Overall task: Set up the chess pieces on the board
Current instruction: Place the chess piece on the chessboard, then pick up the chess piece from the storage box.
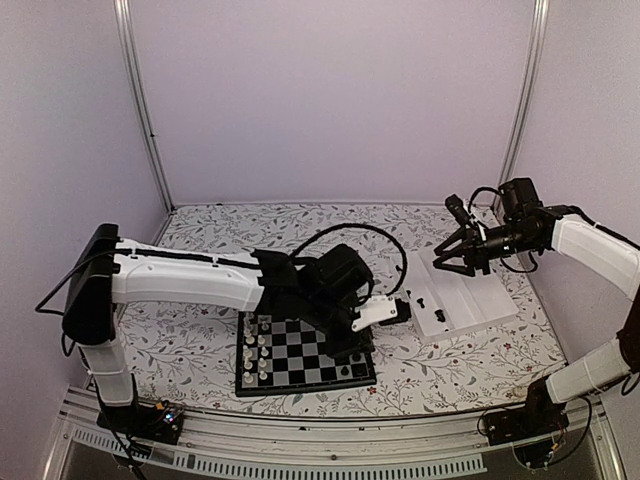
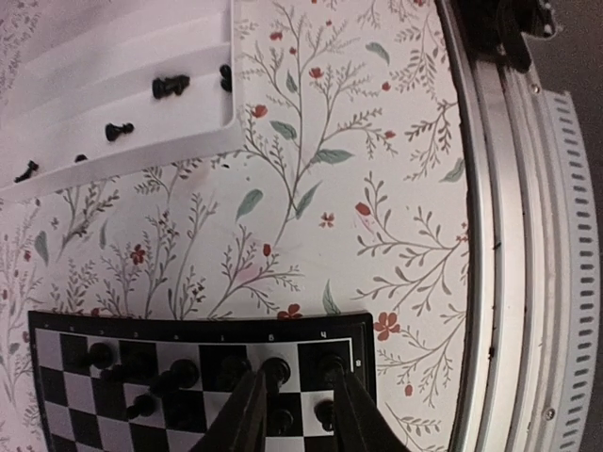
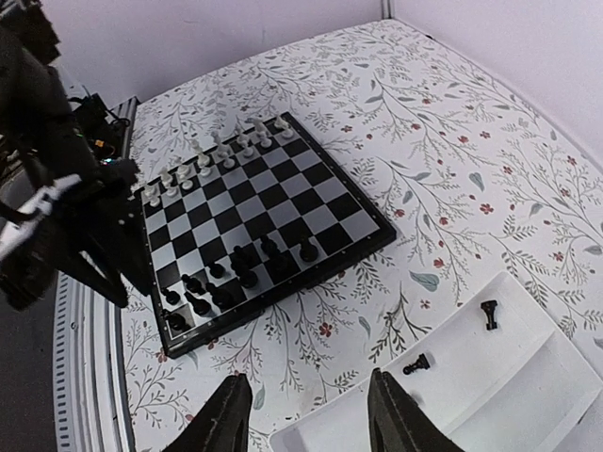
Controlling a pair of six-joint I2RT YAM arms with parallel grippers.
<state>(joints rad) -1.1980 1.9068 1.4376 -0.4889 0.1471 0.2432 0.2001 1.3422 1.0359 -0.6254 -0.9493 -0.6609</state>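
The board (image 1: 300,352) lies near the table's front, with white chessmen (image 1: 255,350) along its left side and black chess pieces (image 3: 226,278) clustered on its right side. My left gripper (image 2: 299,381) hovers low over that right edge. It is open, its fingertips (image 2: 252,395) above the standing black pieces (image 2: 275,370) and holding nothing. More black pieces (image 2: 170,87) lie in the white tray (image 1: 470,300). My right gripper (image 3: 306,391) hangs open and empty above the tray, where two black pieces (image 3: 417,363) show.
A black cable (image 1: 385,240) loops over the floral tablecloth behind the left wrist. A metal rail (image 2: 499,235) runs along the near table edge, close to the board's right corner. Walls and frame posts (image 1: 140,100) close in the back and sides.
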